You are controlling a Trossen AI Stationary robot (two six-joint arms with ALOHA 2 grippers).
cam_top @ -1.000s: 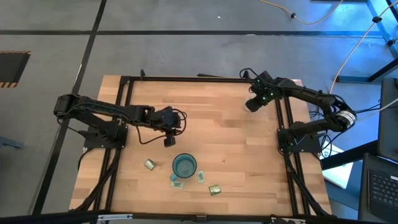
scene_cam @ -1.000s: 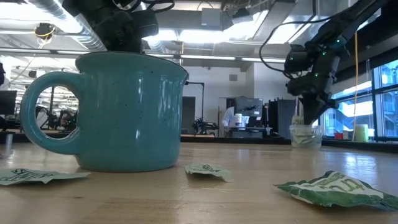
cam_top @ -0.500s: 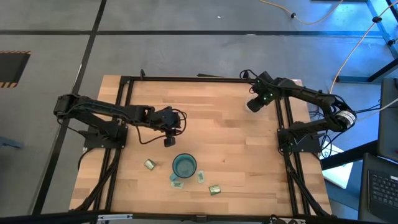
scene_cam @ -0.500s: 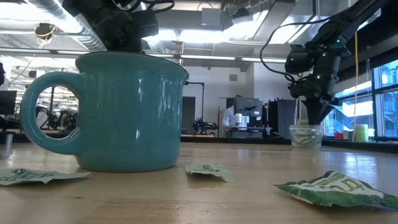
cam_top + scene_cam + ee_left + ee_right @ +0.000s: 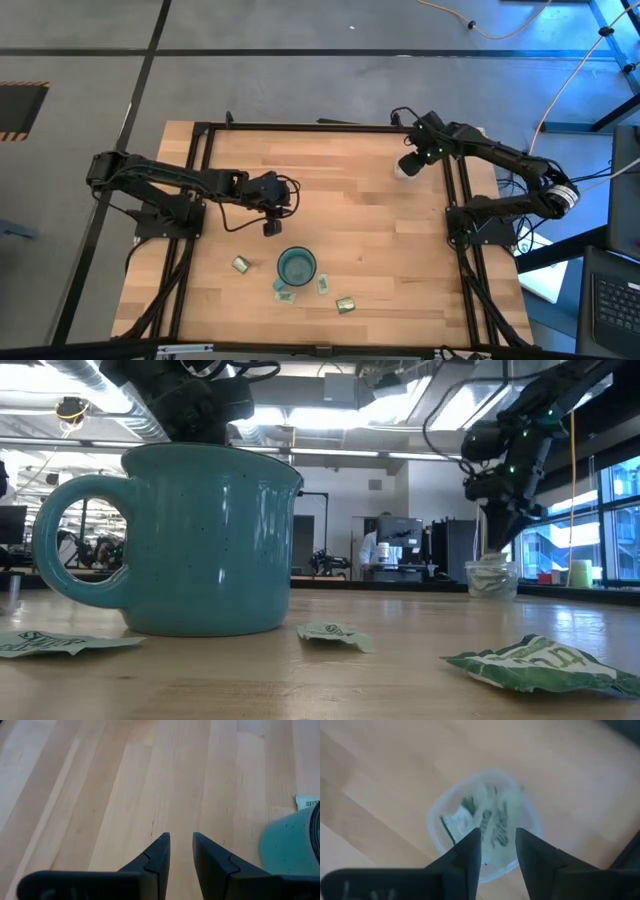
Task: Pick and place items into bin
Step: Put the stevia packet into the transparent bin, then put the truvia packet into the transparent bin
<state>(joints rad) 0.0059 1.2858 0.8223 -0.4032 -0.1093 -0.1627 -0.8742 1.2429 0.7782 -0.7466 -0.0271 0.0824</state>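
The bin (image 5: 485,825), a small translucent cup with green-printed packets inside, stands near the table's far right (image 5: 400,171) (image 5: 492,578). My right gripper (image 5: 498,832) hangs open just above it, fingers pointing down, nothing between them (image 5: 410,163). More packets lie flat on the wood around the teal mug (image 5: 296,267): one to its left (image 5: 241,264), two at its near side (image 5: 284,295) (image 5: 323,285), one farther right (image 5: 345,305). My left gripper (image 5: 181,840) is open over bare wood just beyond the mug (image 5: 272,228).
The teal mug (image 5: 200,540) with its handle stands near the table's front middle and also shows in the left wrist view (image 5: 292,842), with a packet's edge (image 5: 307,801) beside it. Black frame rails (image 5: 190,200) run along the table's left and right sides. Bare wood lies between the arms.
My right gripper has tipped and drawn back a little toward the table's right edge above the bin, so the bin's whitish rim now shows beside it in the high view. The left arm, mug and loose packets have kept still.
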